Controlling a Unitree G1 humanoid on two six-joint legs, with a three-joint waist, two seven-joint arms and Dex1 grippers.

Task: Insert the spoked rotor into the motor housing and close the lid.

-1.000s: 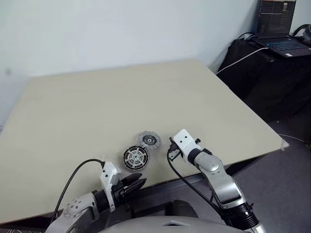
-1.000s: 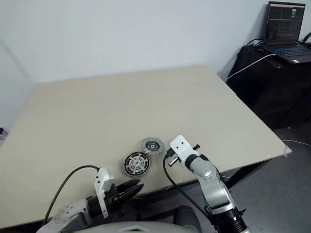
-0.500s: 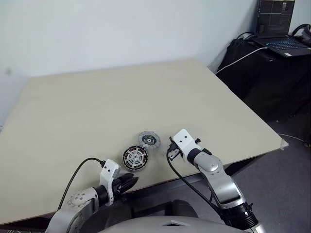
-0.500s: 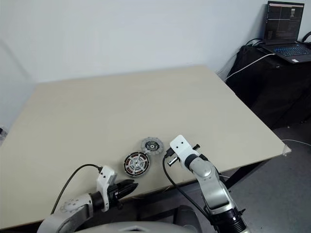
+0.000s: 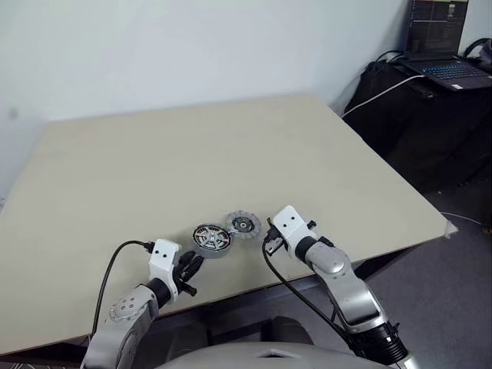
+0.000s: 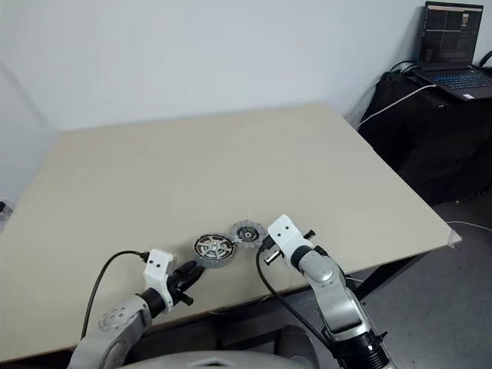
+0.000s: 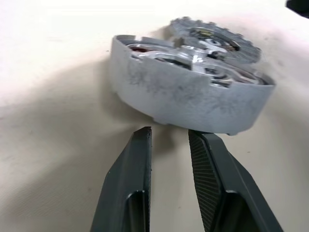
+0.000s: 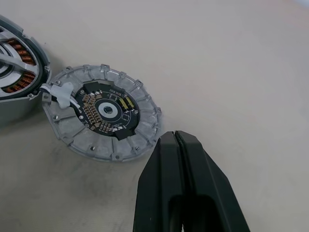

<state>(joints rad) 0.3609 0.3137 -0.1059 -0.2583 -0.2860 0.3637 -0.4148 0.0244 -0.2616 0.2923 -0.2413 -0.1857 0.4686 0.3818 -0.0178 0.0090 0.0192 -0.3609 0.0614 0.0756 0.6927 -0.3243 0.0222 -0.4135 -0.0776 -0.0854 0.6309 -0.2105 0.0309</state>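
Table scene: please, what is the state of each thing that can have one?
Round grey motor housing with copper windings: open, no lid, tipped, near edge raised off the table.
Notched light-grey metal lid: off, beside the housing, dark centre facing up.
Left hand: slightly open, empty.
Right hand: shut, empty.
Laptop: open, screen lit.

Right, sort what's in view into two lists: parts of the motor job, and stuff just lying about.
Job:
- motor housing, copper windings showing, on the table
- lid, dark circuit face up, beside the housing
- left gripper, jaws slightly apart
- right gripper, jaws shut

Lying about:
- laptop
- white cable
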